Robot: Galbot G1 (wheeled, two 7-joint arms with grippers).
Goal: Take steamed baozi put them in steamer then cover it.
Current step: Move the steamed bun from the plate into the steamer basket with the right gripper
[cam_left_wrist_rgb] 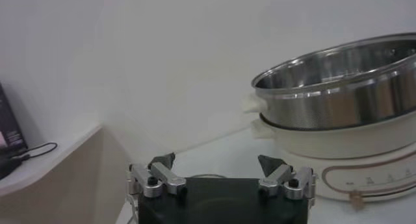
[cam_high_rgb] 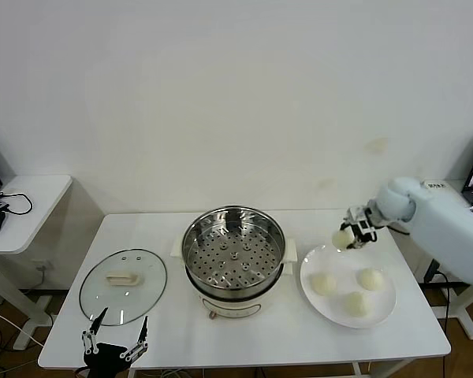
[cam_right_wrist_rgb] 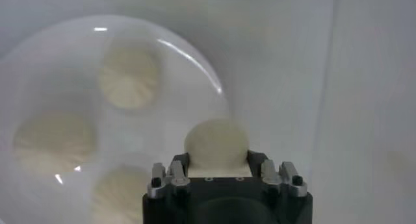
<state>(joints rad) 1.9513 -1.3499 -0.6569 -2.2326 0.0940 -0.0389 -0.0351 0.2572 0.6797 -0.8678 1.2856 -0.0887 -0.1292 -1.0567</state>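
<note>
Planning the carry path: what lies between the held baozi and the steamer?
Head view: only the plate's left rim and bare table separate the baozi from the steamer.

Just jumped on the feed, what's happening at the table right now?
The right hand is shut on one baozi, held above the white plate's back edge. Three more baozi sit on that plate. The steamer stands uncovered in the middle with nothing on its perforated tray. The glass lid lies on the table to its left, and the left hand waits open near the table's front edge.

4 baozi (cam_high_rgb: pixel 343 238), 1 plate (cam_high_rgb: pixel 388 311), 1 steamer (cam_high_rgb: pixel 233 250), 1 cover (cam_high_rgb: pixel 123 286).
</note>
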